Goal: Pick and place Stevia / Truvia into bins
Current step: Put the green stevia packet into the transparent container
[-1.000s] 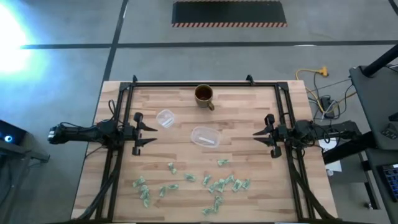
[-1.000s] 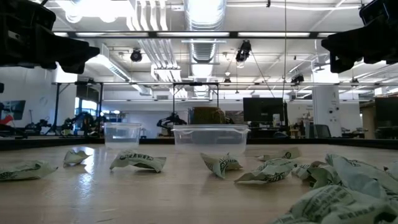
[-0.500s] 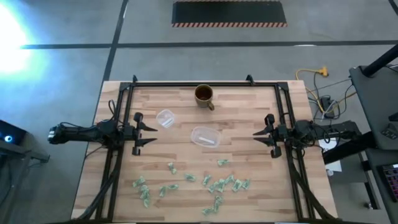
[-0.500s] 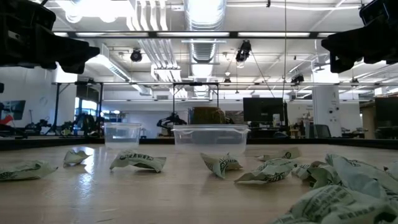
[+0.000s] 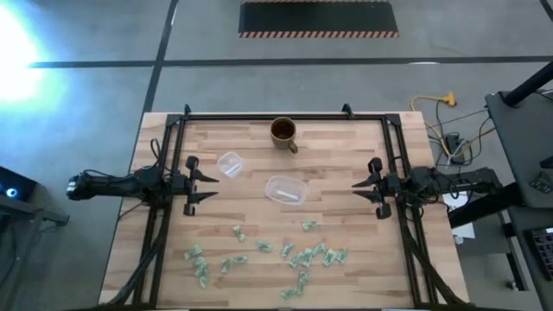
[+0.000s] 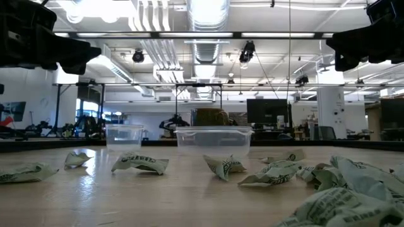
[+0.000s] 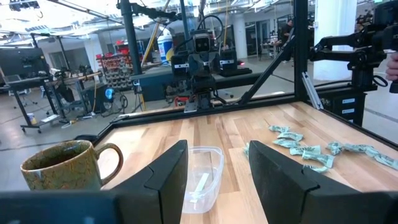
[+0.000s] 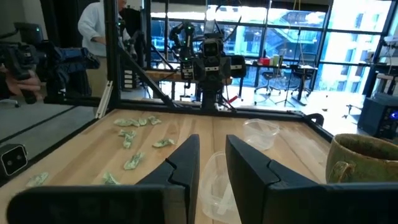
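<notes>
The Stevia sachets point(image 5: 298, 257) lie scattered across the near half of the tabletop point(image 5: 346, 164), apart from the clear bin point(image 5: 285, 189) at centre. A round cup point(image 5: 229, 163) and brown mug point(image 5: 283, 132) stand beyond the bin. My left gripper point(image 5: 212, 181) waits at the left edge, fingers spread; my right gripper point(image 5: 356, 185) waits at the right edge, fingers parted and holding nothing. Open tabletop separates both from the bin.

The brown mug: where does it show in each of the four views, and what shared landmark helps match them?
High view: brown mug at the table's far edge, centre.
Low view: behind the clear tub, only its top showing.
Left wrist view: lower left corner.
Right wrist view: right edge, partly cut off.
Shared landmark: the clear tub, close beside the mug in all four.
</notes>
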`<act>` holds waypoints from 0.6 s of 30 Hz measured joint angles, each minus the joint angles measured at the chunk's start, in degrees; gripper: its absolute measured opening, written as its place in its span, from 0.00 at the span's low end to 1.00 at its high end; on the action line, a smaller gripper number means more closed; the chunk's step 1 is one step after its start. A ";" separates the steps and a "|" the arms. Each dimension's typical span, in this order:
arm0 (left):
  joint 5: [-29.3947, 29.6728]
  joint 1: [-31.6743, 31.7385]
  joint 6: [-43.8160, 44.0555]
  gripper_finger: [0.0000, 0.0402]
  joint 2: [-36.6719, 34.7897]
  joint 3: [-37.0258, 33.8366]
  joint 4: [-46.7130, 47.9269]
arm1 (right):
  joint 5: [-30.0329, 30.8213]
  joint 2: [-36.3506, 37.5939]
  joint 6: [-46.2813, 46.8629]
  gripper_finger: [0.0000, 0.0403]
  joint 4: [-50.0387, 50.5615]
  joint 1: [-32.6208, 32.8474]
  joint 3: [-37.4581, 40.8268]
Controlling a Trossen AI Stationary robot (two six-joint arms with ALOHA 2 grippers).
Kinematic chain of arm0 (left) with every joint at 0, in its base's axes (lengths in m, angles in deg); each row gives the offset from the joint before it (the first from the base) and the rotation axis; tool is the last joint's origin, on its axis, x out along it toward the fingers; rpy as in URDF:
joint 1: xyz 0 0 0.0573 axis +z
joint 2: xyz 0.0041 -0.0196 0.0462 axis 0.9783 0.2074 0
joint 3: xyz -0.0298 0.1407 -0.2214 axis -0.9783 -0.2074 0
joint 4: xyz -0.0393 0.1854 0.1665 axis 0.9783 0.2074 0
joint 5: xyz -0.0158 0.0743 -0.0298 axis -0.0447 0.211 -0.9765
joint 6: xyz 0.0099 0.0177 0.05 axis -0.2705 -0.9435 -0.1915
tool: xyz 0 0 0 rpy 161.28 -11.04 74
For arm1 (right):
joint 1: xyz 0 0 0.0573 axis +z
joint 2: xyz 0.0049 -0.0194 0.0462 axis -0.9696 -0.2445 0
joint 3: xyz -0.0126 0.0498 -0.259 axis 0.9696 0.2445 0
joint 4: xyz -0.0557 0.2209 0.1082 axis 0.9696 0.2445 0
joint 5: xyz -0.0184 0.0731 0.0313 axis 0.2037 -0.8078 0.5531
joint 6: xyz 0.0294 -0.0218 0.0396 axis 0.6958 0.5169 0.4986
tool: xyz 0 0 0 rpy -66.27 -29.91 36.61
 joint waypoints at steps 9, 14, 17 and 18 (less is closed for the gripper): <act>-0.02 0.00 0.02 0.39 0.00 0.00 -3.11 | 0.00 0.00 6.96 0.17 0.79 -0.01 0.01; 0.31 0.00 0.04 0.39 -0.02 0.00 -5.64 | 0.00 0.00 9.18 0.17 0.73 0.01 0.00; 0.33 0.00 1.82 0.39 -0.02 0.00 -8.14 | 0.00 0.00 7.89 0.17 0.70 0.00 0.01; 0.35 0.00 3.04 0.39 0.05 0.00 -8.96 | 0.00 0.00 7.20 0.17 0.69 0.00 0.02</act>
